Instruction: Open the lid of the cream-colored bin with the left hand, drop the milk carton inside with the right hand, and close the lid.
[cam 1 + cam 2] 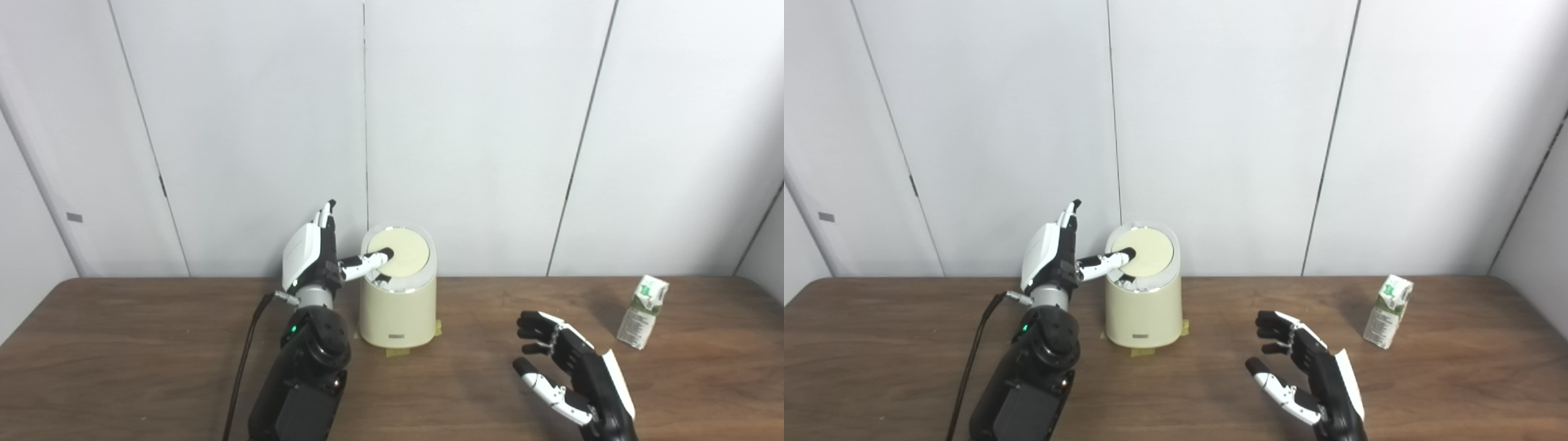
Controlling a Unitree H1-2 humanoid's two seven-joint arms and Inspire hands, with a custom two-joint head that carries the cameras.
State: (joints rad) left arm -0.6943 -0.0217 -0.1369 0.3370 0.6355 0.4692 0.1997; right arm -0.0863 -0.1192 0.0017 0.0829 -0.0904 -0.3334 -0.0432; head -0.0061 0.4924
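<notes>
The cream-colored bin stands on the table at centre left, taped down. Its round lid is shut, with a dark reflection at its near left edge. My left hand is upright just left of the bin, fingers pointing up, with its thumb stretched onto the lid's left edge. The green and white milk carton stands upright at the far right. My right hand is open and empty above the table, well left of the carton.
The wooden table runs across the view with a white panelled wall close behind the bin. Yellow tape marks the bin's foot. A black cable runs along my left arm.
</notes>
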